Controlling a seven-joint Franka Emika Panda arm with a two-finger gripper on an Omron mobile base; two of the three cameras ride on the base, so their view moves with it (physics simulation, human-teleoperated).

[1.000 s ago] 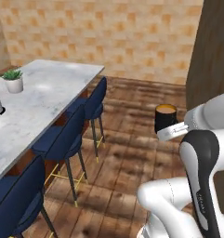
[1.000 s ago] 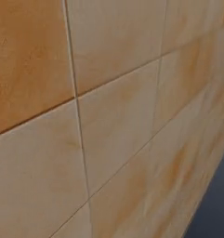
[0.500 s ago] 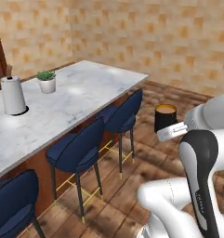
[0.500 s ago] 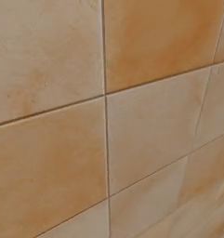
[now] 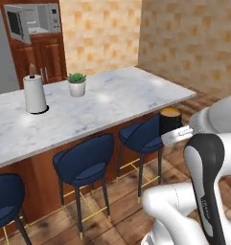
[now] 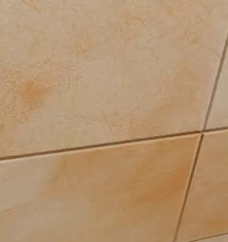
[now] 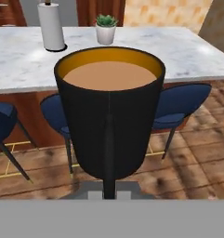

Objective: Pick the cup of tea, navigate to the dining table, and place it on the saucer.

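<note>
Black cup of tea [image 7: 109, 116] – held upright, marble dining table [image 5: 121, 98] beyond

Cup [image 7: 109, 116]: black, upright, tan tea to near rim, handle facing camera. Behind: marble table [image 7: 187, 51] bearing paper-towel roll [image 7: 51, 26] and potted plant [image 7: 106, 28]; navy stools [image 7: 178, 104] below, wood floor [image 7: 197, 162].

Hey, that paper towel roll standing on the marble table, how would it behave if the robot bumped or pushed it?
The paper towel roll is tall and narrow, upright on a small dark base, so a high push would probably tip it. It looks light for its size and would likely slide on the smooth marble dining table. On its side, it could roll.
</note>
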